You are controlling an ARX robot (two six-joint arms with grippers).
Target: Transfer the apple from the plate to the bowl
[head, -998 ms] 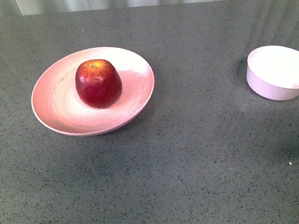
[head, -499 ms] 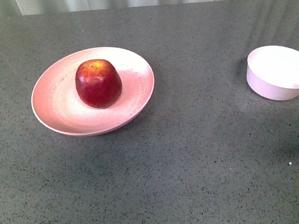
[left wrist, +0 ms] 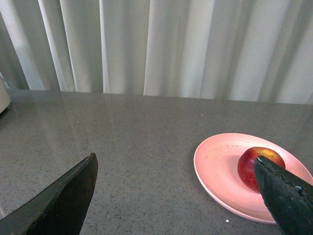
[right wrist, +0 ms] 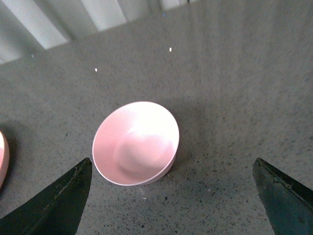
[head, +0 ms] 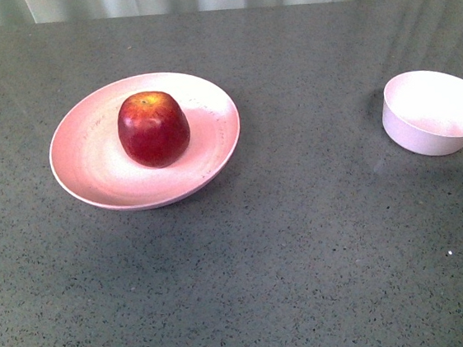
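Dark-red apple (head: pixel 153 129), yellowish top, on pink plate (head: pixel 90 168), left end effector (left wrist: pixel 175 159) apart, right end effector (right wrist: pixel 172 162) apart

Left fingers (left wrist: pixel 63 200) and right fingers (right wrist: pixel 54 205): black tapered matte wedges

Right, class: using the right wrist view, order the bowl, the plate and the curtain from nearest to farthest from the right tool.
1. Bowl, on the table directly before the open right tool.
2. Plate, only its rim showing, off toward the robot's left.
3. Curtain, beyond the table's far edge.
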